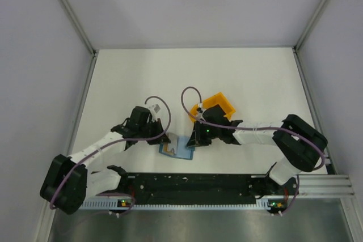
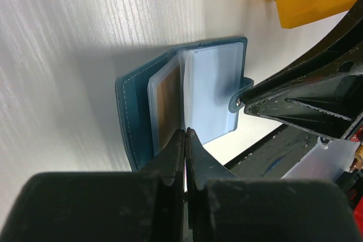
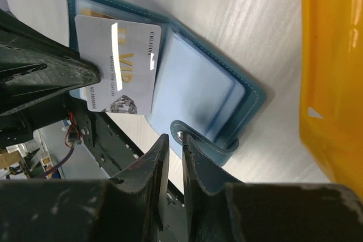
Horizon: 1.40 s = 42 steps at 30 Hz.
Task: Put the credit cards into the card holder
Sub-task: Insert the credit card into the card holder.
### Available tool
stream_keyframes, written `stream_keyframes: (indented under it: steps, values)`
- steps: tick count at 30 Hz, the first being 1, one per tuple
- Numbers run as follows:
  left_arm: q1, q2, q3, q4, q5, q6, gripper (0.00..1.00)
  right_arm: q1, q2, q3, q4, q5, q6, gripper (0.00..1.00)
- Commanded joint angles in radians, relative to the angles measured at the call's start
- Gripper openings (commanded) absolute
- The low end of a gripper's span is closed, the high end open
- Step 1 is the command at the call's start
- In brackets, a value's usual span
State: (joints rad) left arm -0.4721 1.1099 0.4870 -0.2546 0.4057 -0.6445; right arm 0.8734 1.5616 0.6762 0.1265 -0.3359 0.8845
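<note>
Stitched leathery card holder, glossy plastic card, glossy orange tray

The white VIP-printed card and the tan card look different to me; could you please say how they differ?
The white plastic VIP-printed card is pale with gold lettering; the tan flat card is yellowish-brown. The white card is outside the sleeves, pinched at its edge by the left pincer; the tan card sits inside the open teal-blue rectangular card holder, behind clear plastic. Both are thin rectangles.
</note>
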Motion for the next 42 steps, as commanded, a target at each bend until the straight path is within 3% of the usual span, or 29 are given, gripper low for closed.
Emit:
stream_keyframes:
  steps: [1,15,29,36,42]
  values:
    - [0.001,0.037,0.009,0.051,0.039,0.066,0.00,0.012,0.025,0.037,-0.033,0.023,-0.025,0.15]
    - [-0.002,0.064,0.016,-0.017,-0.002,0.144,0.00,0.010,0.083,0.072,-0.114,0.086,-0.067,0.15]
    - [-0.026,0.140,0.032,0.023,-0.077,0.114,0.00,0.010,0.127,0.088,-0.110,0.058,-0.078,0.15]
    - [-0.033,0.104,0.032,0.008,-0.151,0.074,0.00,0.012,0.141,0.088,-0.108,0.051,-0.078,0.15]
    - [-0.042,0.123,0.024,0.043,-0.091,0.069,0.00,0.010,0.147,0.089,-0.107,0.046,-0.079,0.15]
